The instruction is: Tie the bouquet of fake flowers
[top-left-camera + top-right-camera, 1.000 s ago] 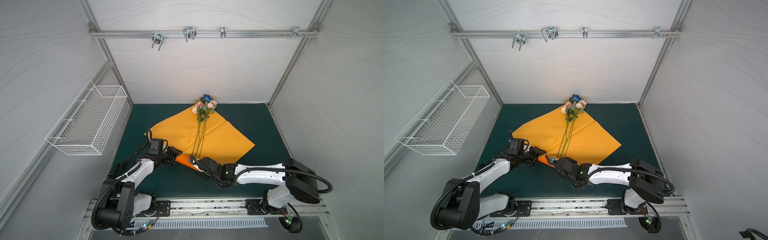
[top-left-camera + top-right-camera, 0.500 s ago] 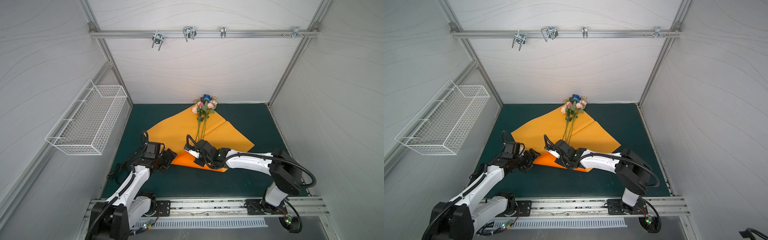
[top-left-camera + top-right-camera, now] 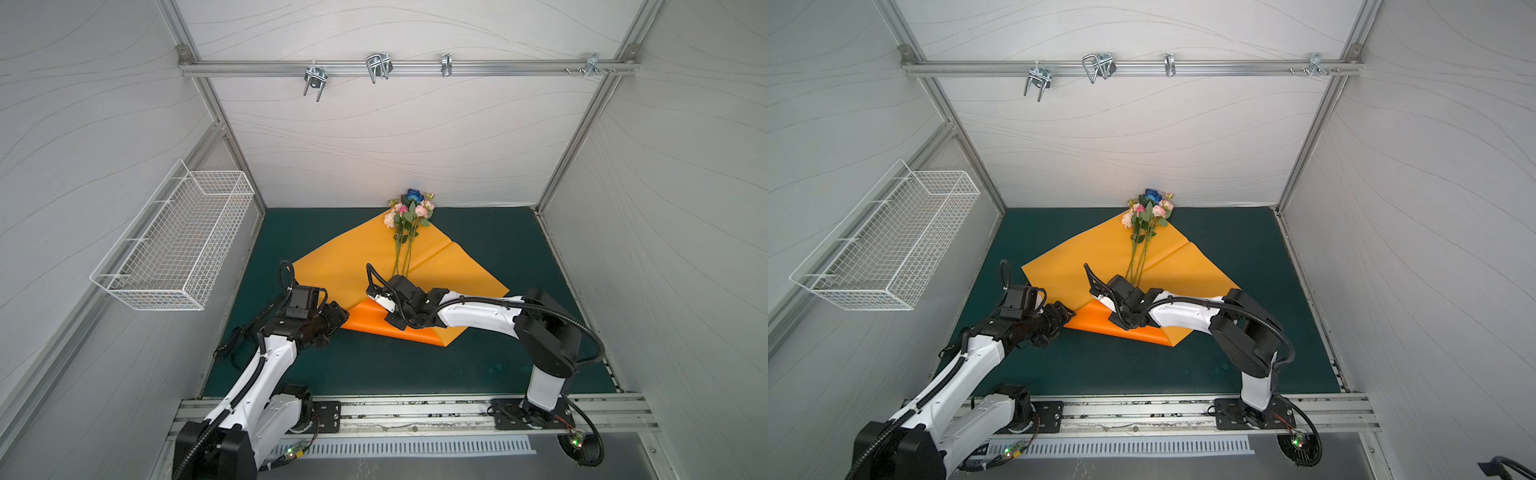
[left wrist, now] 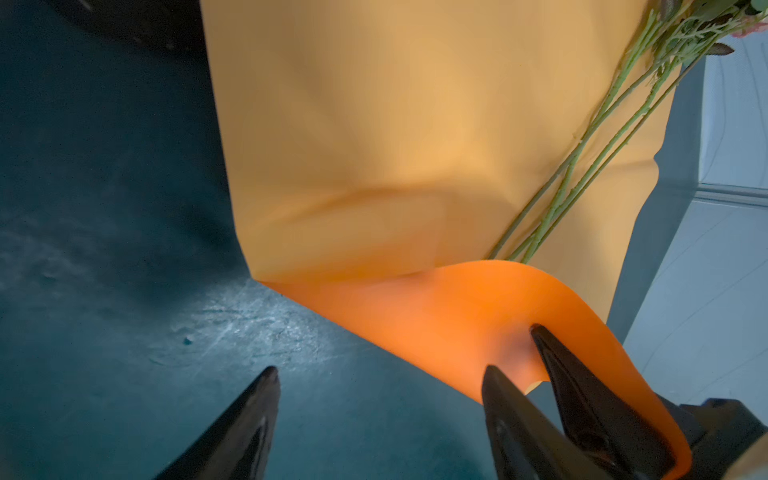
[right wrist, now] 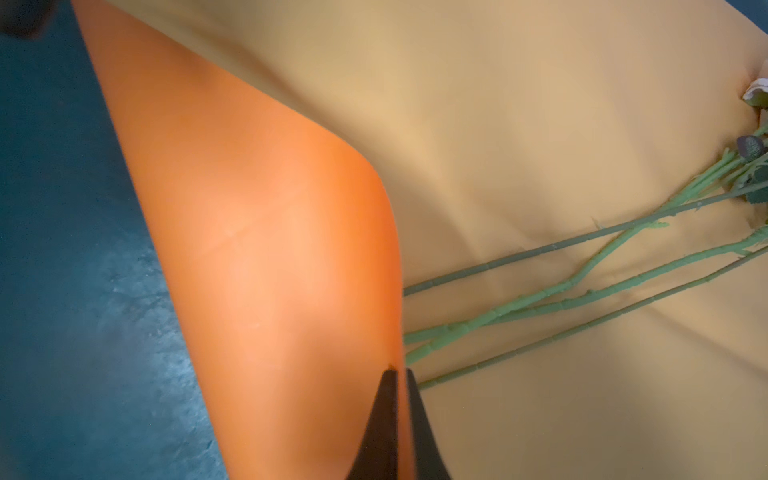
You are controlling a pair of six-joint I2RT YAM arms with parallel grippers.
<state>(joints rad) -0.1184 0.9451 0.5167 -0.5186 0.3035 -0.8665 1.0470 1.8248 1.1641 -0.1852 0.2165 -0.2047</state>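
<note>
1. bouquet (image 3: 409, 214): peach and pink blooms, one blue rose, green leaves, thin stems. It lies flat on the paper, at the centre of the frame and a little above the middle in both top views. The blooms are uppermost, at the paper's top corner by the foot of the back wall (image 3: 395, 145). The stems run down toward mid-frame, and their ends go under the flap.

2. paper (image 3: 332, 266): orange sheet spread as a diamond on the mat, mid-frame. A crease runs from its upper right edge toward the stems.

3. flap (image 3: 368, 318): the paper's lower corner, folded over. It is a brighter orange and curved, not flat. It sits just below the frame's centre.

4. right gripper (image 5: 399, 370): reaches in from the right of the frame to the flap's upper edge. Its fingers are pressed together, pinching that edge, with the stems just beside them.

5. left gripper (image 4: 378, 372): left of centre in both top views, at the flap's left end. Its fingers are spread wide over bare mat. One fingertip (image 4: 507, 411) overlaps the flap's edge; contact cannot be told.

6. mat (image 3: 498, 257): dark teal, under the paper.

7. basket (image 3: 174, 249): white wire, hung on the left wall, at the left of the frame.

8. rail (image 3: 498, 68): metal bar across the top of the frame, carrying hooks (image 3: 378, 68).
</note>
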